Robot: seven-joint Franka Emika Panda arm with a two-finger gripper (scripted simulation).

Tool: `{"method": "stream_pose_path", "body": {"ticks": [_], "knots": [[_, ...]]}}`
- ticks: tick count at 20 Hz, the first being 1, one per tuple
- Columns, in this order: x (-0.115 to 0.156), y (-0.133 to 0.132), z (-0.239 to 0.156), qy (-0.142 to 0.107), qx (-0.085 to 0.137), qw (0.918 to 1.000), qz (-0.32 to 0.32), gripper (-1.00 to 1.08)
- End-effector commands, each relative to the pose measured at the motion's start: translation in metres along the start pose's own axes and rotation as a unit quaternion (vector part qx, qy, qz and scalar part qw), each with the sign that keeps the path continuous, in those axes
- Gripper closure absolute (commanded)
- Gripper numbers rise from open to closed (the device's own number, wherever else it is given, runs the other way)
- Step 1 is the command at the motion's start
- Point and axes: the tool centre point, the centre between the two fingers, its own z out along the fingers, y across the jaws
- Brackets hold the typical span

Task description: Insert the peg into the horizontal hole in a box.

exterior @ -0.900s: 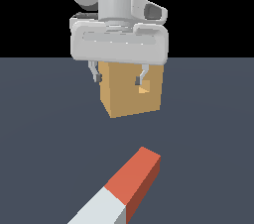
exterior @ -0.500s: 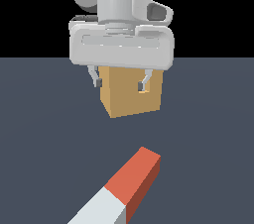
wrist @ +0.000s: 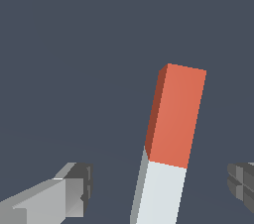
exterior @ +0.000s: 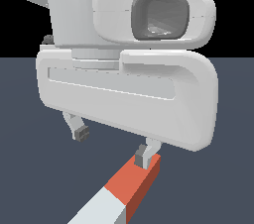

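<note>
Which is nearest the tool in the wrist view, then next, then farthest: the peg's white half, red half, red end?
1. white half: between the fingers of the tool.
2. red half: just past the colour seam.
3. red end: farthest, at the peg's far tip.

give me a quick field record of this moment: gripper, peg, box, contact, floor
gripper: open, fingers spread, hanging above the peg
peg: lying flat on the floor, red-orange half toward the gripper, pale grey-white half away from it
peg between fingers: yes in the wrist view, with a gap on each side
contact: none visible, peg not grasped
box: not visible in either view; the gripper body fills much of the exterior view
hole: not visible
floor: plain dark grey-blue surface
</note>
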Motion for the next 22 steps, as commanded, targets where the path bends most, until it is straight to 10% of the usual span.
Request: {"method": "stream_pose_path", "body": {"ticks": [1,22], "knots": [[-0.031,0.007,0.011,0.002,-0.005,0.999,0.044,-0.92],[-0.068,0.009,0.067,0.005,-0.008,0.9953,0.096,-0.92]]}}
